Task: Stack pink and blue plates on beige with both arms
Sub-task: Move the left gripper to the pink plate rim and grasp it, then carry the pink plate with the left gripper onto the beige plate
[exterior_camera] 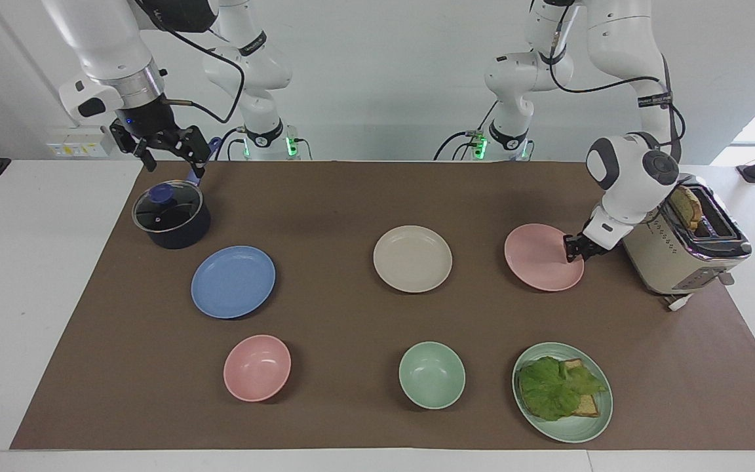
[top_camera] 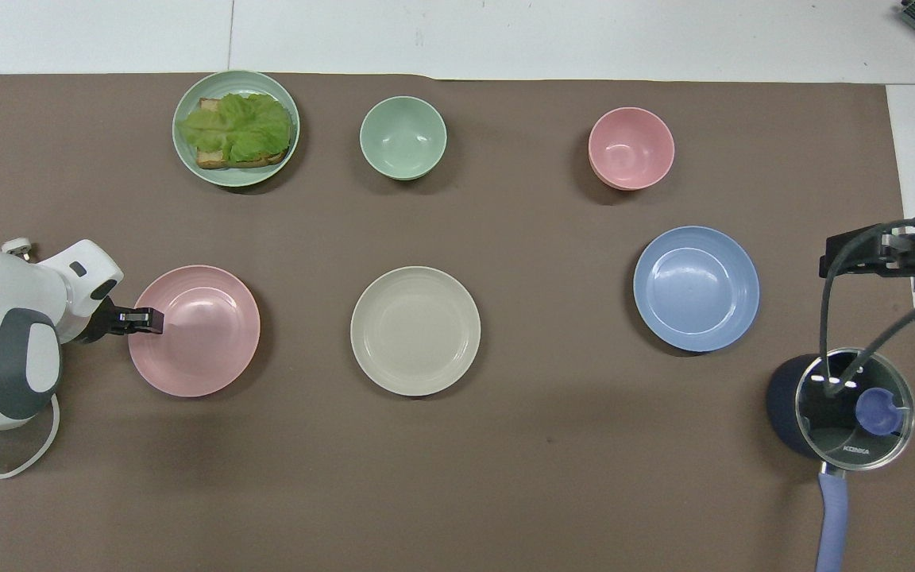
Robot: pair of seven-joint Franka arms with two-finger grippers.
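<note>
No stacking is yet observed. The round cream-beige matte plate (exterior_camera: 412, 258) lies bare at mid-table. The pale pink round plate (exterior_camera: 541, 256) rests flat on the brown mat toward the left arm's end, its rim between the still-closing fingers of the left gripper (exterior_camera: 573, 248). The periwinkle blue round plate (exterior_camera: 232, 282) lies untouched toward the right arm's end. The right gripper (exterior_camera: 169, 152) waits spread wide and empty above the lidded dark pot (exterior_camera: 171, 217). Both transfers remain outstanding.
</note>
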